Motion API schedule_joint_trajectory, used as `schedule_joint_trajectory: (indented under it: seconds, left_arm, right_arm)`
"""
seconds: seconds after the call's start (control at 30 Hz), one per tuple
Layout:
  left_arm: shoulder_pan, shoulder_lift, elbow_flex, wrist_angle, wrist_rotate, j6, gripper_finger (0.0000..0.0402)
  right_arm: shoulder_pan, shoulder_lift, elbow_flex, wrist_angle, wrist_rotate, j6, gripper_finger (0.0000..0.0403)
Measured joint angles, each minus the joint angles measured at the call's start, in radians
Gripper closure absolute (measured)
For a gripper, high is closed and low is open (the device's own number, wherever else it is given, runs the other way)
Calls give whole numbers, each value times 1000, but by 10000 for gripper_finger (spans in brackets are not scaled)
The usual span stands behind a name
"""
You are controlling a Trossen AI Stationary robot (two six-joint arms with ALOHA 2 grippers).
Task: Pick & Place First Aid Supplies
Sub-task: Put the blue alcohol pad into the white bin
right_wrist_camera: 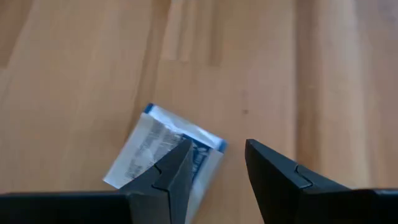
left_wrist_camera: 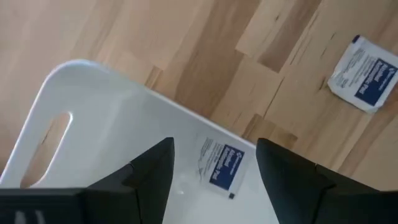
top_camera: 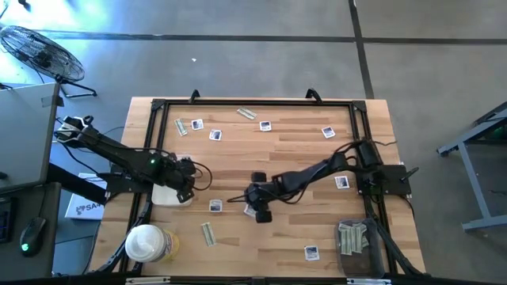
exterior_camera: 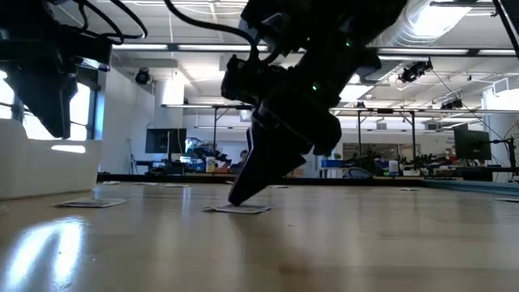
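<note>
- On the left of the high view we see our left gripper (top_camera: pixel 185 176) hovering over the white tray (top_camera: pixel 162 196) at the table's left edge. Its fingers (left_wrist_camera: pixel 152 171) stand spread and empty, with one square white packet (left_wrist_camera: pixel 219 165) lying released on the tray floor between them.
- Just beyond the tray's rim, a second square packet (left_wrist_camera: pixel 364 73) lies flat on the wood, near our left arm yet apart from it; we judge it is the one at (top_camera: pixel 215 206) in the high view.
- At the table's middle we have our right gripper (top_camera: pixel 260 209) lowered onto the packet it is after (right_wrist_camera: pixel 163 151). In the low view, the fingertips (exterior_camera: pixel 241 195) touch down at the edge of that flat packet (exterior_camera: pixel 237 208).
- The relation that matters: this packet lies off to one side of the jaws, not centred. One finger (right_wrist_camera: pixel 174 171) covers its near corner, the other finger (right_wrist_camera: pixel 277 171) stands over bare wood, and the packet sits skewed, its blue-edged side slanting away from the gap. The jaws are parted and grasp nothing yet.
- We judge the right arm needs a small sideways shift toward the packet before closing, or the fingers will pinch only a corner.
- Farther right, more packets dot the table's far side (top_camera: pixel 328 132), and a heap of grey-green strips (top_camera: pixel 353 236) lies near the right front corner.
</note>
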Motion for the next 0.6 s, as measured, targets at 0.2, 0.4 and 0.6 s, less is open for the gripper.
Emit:
schedule_joint_trajectory:
  seconds: [0.2,0.4,0.6]
  left_arm:
    - [0,0,-1,119,-181,17,179]
    - [0,0,-1,282,-354,100,179]
    - [0,28,-2,510,-395,209,179]
  right_arm:
    - [0,25,3,12,13,5,274]
    - [-9,26,3,11,17,25,295]
    - [-9,27,2,15,13,26,321]
